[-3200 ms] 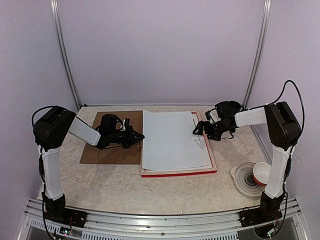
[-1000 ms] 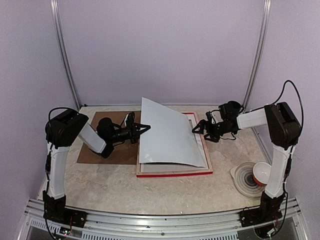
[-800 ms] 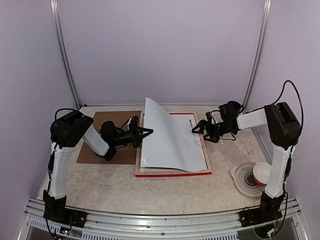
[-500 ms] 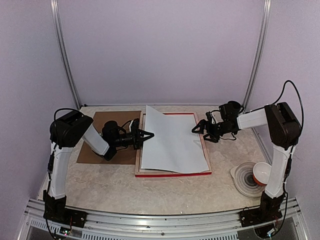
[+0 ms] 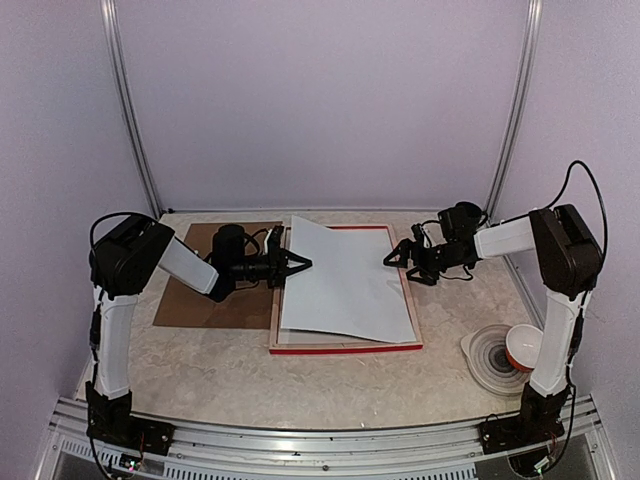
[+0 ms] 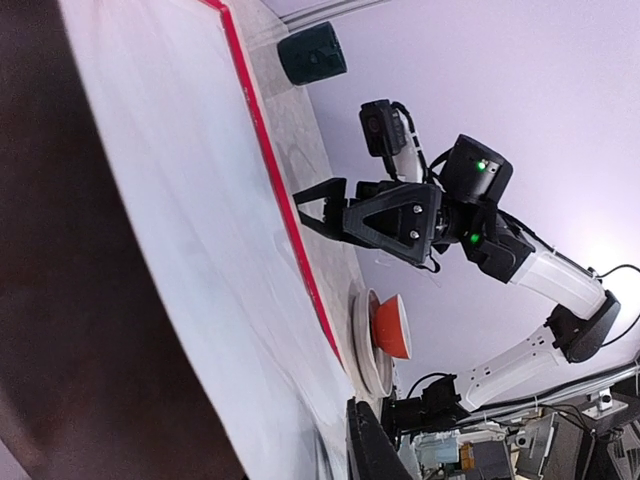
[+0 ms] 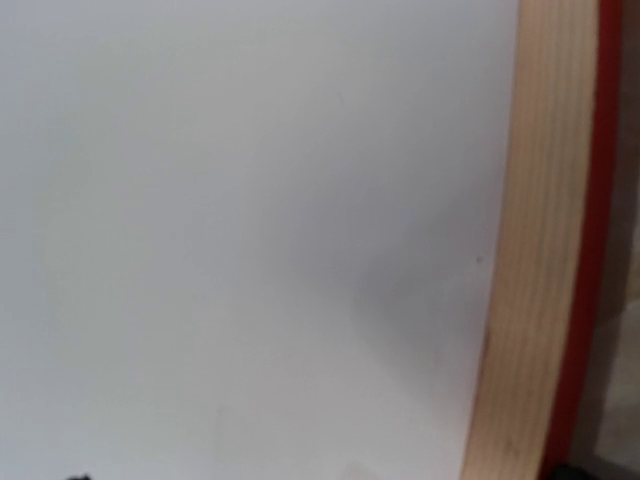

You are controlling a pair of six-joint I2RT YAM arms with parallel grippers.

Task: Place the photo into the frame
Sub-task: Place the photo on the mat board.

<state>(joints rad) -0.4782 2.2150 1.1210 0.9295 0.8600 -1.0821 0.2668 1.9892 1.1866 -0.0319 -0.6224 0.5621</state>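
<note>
Still raised at its left side, the photo lies white-side up, skewed across the frame. My right gripper gapes wide; my left gripper sits at its left edge, grip unclear. I'd square the corners before releasing.

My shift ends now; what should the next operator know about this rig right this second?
Left gripper: at the left edge of the photo; grip unclear.
Right gripper: open, at the photo's right edge.
Photo: white back up, lying askew on the frame, which lies back up.
Done: photo is on the frame.
Left: square it and seat it in the recess.
</note>
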